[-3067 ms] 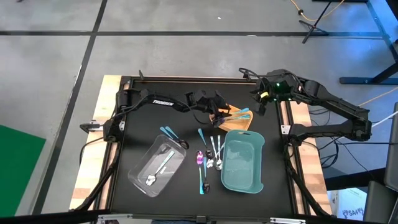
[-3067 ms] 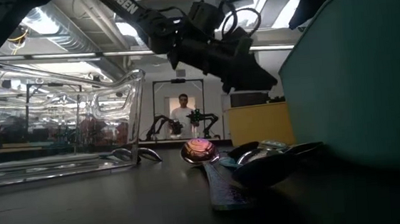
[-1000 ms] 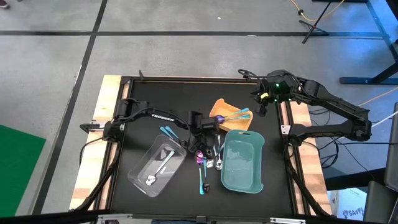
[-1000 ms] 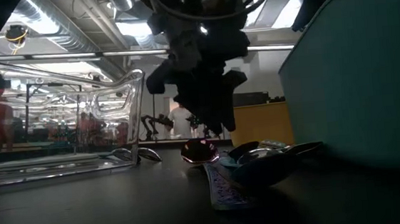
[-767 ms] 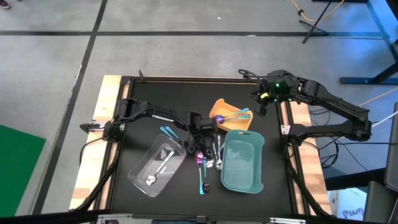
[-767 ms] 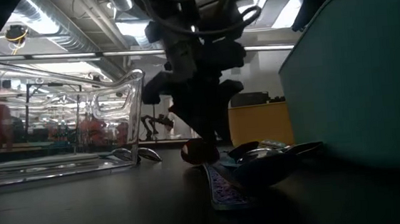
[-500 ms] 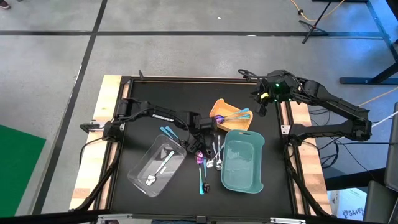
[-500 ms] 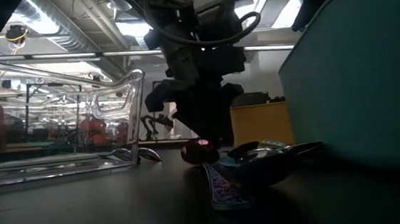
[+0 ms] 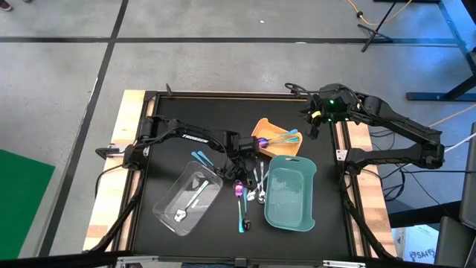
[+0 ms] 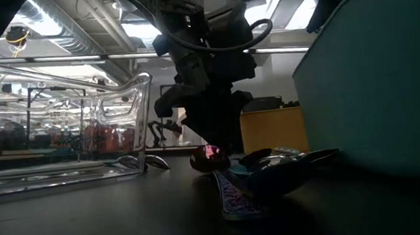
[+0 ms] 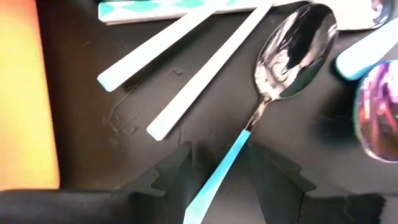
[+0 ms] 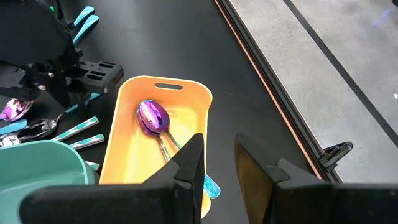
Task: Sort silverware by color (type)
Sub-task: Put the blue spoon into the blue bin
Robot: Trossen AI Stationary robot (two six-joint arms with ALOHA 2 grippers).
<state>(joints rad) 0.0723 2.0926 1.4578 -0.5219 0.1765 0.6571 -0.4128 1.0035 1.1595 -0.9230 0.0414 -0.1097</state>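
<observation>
The left claw (image 9: 242, 161) hangs low over the table (image 9: 171, 119) with its fingers (image 11: 180, 171) spread on either side of the blue handle of a silver-bowled spoon (image 11: 283, 56) lying flat beneath it, while the right claw (image 12: 219, 152), open and empty, waits above the yellow tray (image 12: 124, 143) holding two iridescent purple spoons (image 12: 152, 117).

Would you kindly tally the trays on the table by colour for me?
Clear tray: 1
Yellow tray: 1
Teal tray: 1
Total: 3
</observation>
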